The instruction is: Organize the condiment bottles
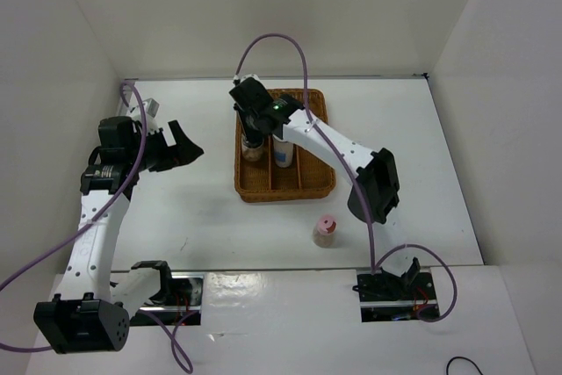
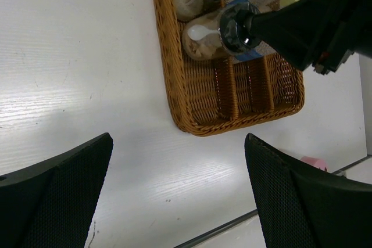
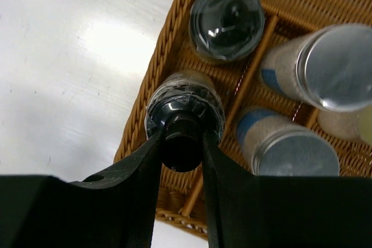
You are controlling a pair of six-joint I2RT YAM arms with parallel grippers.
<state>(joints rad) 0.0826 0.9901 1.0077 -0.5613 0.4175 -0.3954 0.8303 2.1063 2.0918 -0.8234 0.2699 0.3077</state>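
Note:
My right gripper is shut on the knob of a black-capped bottle standing in the left lane of the brown wicker tray. A second black-capped bottle stands behind it. Two silver-capped bottles stand in the lanes to the right, with a yellow-green cap at the frame's edge. A pink-capped bottle stands on the table in front of the tray. My left gripper is open and empty, left of the tray; its fingertips hover over bare table.
White walls close in the table on three sides. A metal strip runs along the near edge by the arm bases. The front half of the tray's lanes holds nothing.

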